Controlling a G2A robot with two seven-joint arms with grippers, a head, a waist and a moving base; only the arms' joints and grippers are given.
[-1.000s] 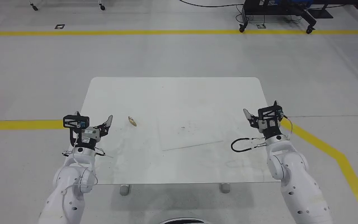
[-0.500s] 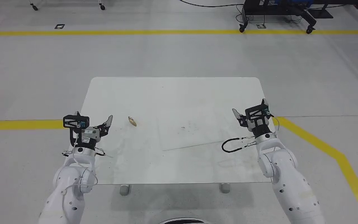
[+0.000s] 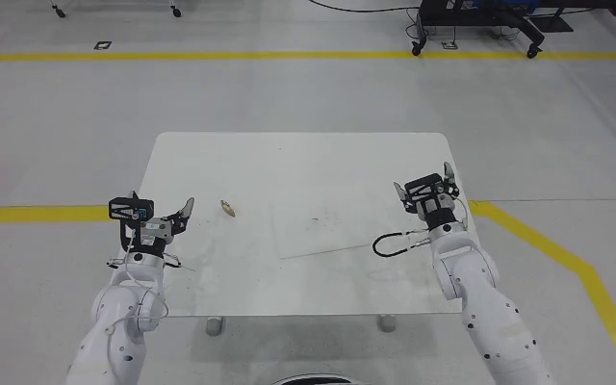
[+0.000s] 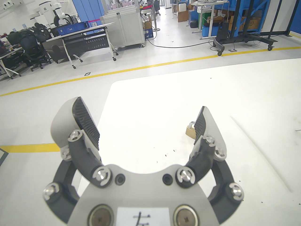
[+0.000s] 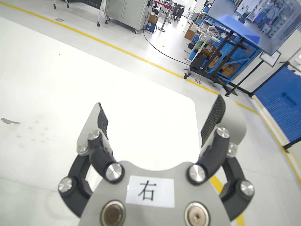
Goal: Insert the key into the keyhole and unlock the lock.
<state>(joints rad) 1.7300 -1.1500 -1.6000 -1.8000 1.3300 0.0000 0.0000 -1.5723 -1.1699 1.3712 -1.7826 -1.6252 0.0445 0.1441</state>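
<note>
I see my left gripper (image 4: 141, 107) above the left edge of the white table (image 3: 289, 159), and its two fingers stand wide apart with nothing between them. The brass padlock (image 4: 190, 130) lies on the table just beyond this gripper, and in the left wrist view one finger (image 4: 202, 123) hides part of it. In the top view the padlock (image 3: 228, 207) rests near the left gripper (image 3: 178, 214), in the left part of the table. My right gripper (image 5: 159, 102) is above the right side of the table, also wide open and holding nothing. In the top view the right gripper (image 3: 423, 185) sits near the right edge. The key (image 5: 9, 121) lies flat on the table, well apart from the right gripper, close to some faint marks (image 5: 35, 135).
</note>
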